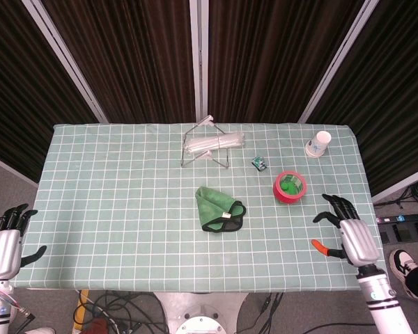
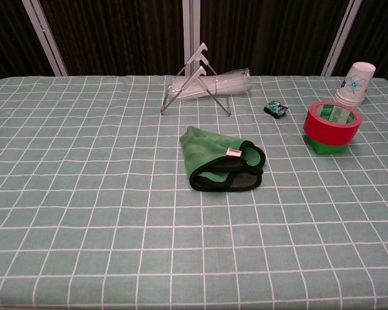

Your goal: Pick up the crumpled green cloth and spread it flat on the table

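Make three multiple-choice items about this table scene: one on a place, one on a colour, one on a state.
1. Where does the white paper cup stand?
A. far right corner
B. near left corner
C. on the cloth

2. What colour is the roll of tape?
A. blue
B. red
C. yellow

3. How is the crumpled green cloth with black edging?
A. spread flat
B. held in the air
C. bunched on the table

Answers: 1 A, it stands by the checked tablecloth's far right corner. 2 B, its outer wall is red. 3 C, it lies folded and no hand touches it.
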Controlling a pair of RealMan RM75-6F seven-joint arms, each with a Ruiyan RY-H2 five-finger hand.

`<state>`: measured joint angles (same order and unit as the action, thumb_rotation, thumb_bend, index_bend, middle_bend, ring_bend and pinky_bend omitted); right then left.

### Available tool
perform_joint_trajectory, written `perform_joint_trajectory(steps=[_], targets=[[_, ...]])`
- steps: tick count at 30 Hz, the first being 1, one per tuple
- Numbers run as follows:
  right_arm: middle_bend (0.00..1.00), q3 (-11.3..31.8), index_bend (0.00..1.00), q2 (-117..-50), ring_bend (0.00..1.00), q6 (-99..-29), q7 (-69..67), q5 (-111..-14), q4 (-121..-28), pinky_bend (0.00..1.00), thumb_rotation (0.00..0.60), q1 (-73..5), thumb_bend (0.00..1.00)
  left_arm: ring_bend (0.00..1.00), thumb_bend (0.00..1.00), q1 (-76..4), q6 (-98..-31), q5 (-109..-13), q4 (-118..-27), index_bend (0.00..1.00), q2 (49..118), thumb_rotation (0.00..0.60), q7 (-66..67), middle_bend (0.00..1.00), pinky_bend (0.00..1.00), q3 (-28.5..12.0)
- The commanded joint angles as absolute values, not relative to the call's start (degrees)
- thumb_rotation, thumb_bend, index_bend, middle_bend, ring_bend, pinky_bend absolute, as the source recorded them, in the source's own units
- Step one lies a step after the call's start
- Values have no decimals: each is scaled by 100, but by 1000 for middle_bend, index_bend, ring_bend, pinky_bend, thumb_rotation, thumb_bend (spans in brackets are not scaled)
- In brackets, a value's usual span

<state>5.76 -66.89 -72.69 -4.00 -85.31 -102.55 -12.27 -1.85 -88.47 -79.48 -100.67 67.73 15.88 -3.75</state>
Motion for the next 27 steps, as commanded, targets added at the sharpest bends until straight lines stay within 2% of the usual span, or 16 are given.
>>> perform_joint_trajectory(steps=[1, 9, 17, 27], targets=[[76, 841, 429, -7203, 0, -6598, 124, -8053, -10275, 0, 600, -1795, 93, 134, 7, -145, -8888, -7937, -10071, 216, 6758, 600, 1560, 166, 221, -363], [76, 1211, 434, -8361, 0, -5553, 868, -6794, -9729, 0, 600, -2737, 93, 134, 7, -76, -8920, -7927, -10015, 216, 6756, 600, 1444, 166, 221, -331], [75, 1421, 435, -9385, 0, -5229, 1489, -5857, -8754, 0, 600, -3416, 95, 134, 8, -62, -8893, -7882, -9946, 216, 6747, 600, 1369, 166, 221, -346], [76, 1561, 436, -10177, 0, -4995, 1653, -5270, -7870, 0, 600, -3939, 100, 134, 8, -91, -8826, -7825, -9887, 216, 6733, 600, 1334, 166, 220, -389]])
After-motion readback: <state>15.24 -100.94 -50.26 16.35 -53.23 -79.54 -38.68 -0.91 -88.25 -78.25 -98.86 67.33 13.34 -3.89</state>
